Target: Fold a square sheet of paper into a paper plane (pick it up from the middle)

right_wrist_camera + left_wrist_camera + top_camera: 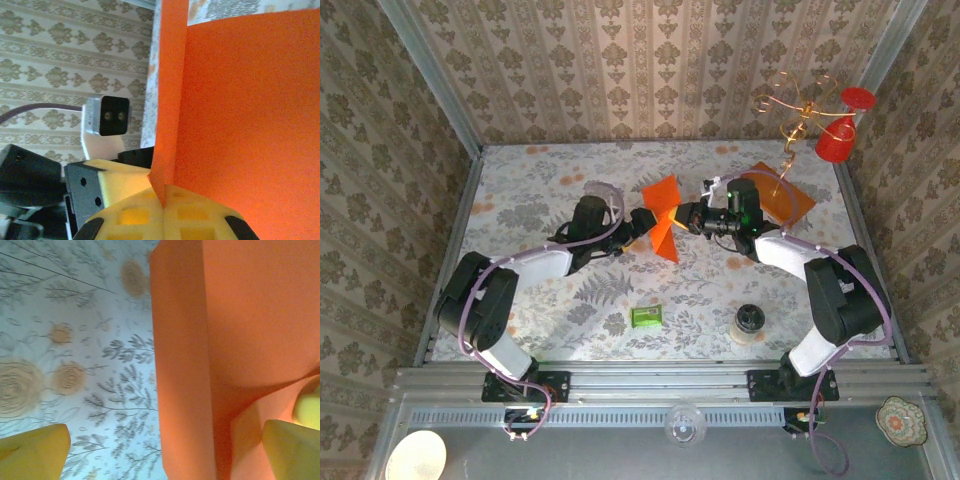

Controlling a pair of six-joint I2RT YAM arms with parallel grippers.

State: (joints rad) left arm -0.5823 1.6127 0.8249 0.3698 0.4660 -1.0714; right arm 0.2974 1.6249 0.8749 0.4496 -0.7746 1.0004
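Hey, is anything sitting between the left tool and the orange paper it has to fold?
Nothing visible is in the way. The left tool stands wide open beside the orange paper, which hangs above the table just beyond its fingertips. The right tool is pinched shut on the sheet's edge.

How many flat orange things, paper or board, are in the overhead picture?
2. The folded orange paper is at the centre, held in the shut right gripper. The orange board lies at the far right. Others may be hidden under the arms.
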